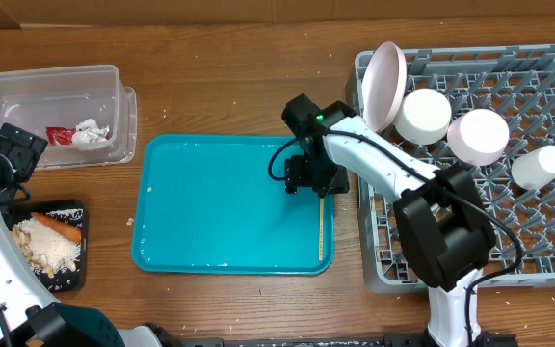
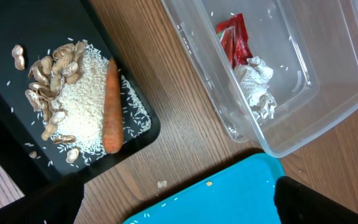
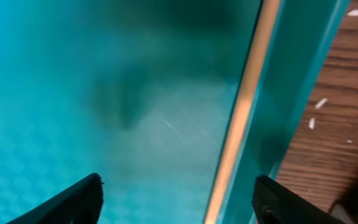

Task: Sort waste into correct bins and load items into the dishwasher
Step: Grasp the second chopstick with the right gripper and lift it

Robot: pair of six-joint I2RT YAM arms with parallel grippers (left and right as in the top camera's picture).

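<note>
My right pincer (image 3: 178,184) is wide and empty above the chopstick (image 3: 241,112), which lies against the teal tray's wall (image 3: 291,93), so in closing I may catch the wall and lose it.

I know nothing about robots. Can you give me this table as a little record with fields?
Clear rectangular plastic tub: small red wrapper, crumpled white paper napkin
Flat black rectangular tray: beige crumbly scraps, small orange carrot
Teal serving tray: thin wooden chopstick by one edge
Grey plastic dish rack: four white round dishes
Left gripper: open, empty
Right gripper: open, fingers either side of the chopstick
</note>
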